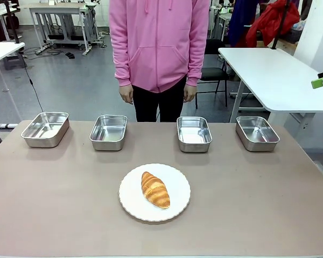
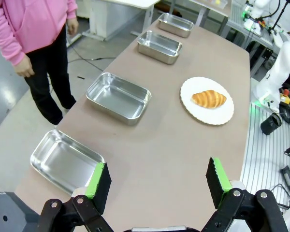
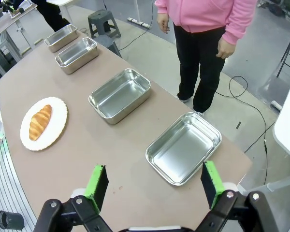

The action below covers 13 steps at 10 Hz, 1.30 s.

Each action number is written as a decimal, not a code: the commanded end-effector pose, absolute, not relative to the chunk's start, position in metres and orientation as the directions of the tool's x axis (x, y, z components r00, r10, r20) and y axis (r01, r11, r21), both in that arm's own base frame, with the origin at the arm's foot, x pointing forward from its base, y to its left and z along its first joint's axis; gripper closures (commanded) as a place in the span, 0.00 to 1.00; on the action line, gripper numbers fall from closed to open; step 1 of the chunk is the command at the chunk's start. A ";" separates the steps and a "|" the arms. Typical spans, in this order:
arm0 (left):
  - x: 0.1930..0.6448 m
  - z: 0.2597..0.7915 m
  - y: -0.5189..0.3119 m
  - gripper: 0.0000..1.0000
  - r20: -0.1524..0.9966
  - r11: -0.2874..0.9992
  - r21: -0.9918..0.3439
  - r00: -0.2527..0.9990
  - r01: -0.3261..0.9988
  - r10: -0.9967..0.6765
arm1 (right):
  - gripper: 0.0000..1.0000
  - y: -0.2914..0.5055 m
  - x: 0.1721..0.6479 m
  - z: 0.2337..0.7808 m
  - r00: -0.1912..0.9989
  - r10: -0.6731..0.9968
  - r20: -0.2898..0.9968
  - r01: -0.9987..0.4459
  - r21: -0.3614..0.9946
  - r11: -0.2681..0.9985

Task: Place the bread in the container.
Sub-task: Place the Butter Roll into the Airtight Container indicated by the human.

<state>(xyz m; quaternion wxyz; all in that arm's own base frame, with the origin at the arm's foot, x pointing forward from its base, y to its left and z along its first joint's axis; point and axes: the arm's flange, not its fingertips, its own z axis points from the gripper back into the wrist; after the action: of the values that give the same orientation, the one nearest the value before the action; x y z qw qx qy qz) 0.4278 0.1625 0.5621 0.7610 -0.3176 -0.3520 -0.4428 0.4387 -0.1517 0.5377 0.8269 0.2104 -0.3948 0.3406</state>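
Workshop floor and white desks lie behind a brown table [image 1: 54, 215], where a person [image 1: 159, 43] in a pink hoodie stands at the far edge, hands down. The left gripper [image 2: 158, 180] hangs high over its end, jaws wide apart and empty. The right gripper [image 3: 154, 182] does likewise at the other end. The bread [image 1: 155, 189] lies aslant on a white plate [image 1: 177, 185] mid-table, well apart from both. Four steel pans stand in a row beyond it, and I cannot tell which is meant. The container [image 1: 194, 133] just past the plate looks a short carry. Best to descend over the croissant's thick middle, fingers across its width, close gently to spare the crust, then lift clear of the rim.
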 end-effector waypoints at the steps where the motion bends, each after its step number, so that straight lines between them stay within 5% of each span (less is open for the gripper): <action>1: 0.427 0.564 0.163 0.00 0.821 0.400 -0.161 0.347 0.902 -0.453 | 0.00 -0.151 0.440 0.539 0.451 0.391 0.803 -0.730 0.080 0.679; 13: 0.427 0.564 0.163 0.00 0.821 0.400 -0.161 0.347 0.902 -0.453 | 0.00 -0.151 0.440 0.539 0.451 0.391 0.803 -0.730 0.080 0.679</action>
<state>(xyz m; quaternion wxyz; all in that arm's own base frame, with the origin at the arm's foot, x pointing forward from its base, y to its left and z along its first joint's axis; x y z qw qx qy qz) 0.4278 0.1625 0.5622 0.7610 -0.3176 -0.3520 -0.4428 0.4387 -0.1518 0.5377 0.8270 0.2105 -0.3947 0.3406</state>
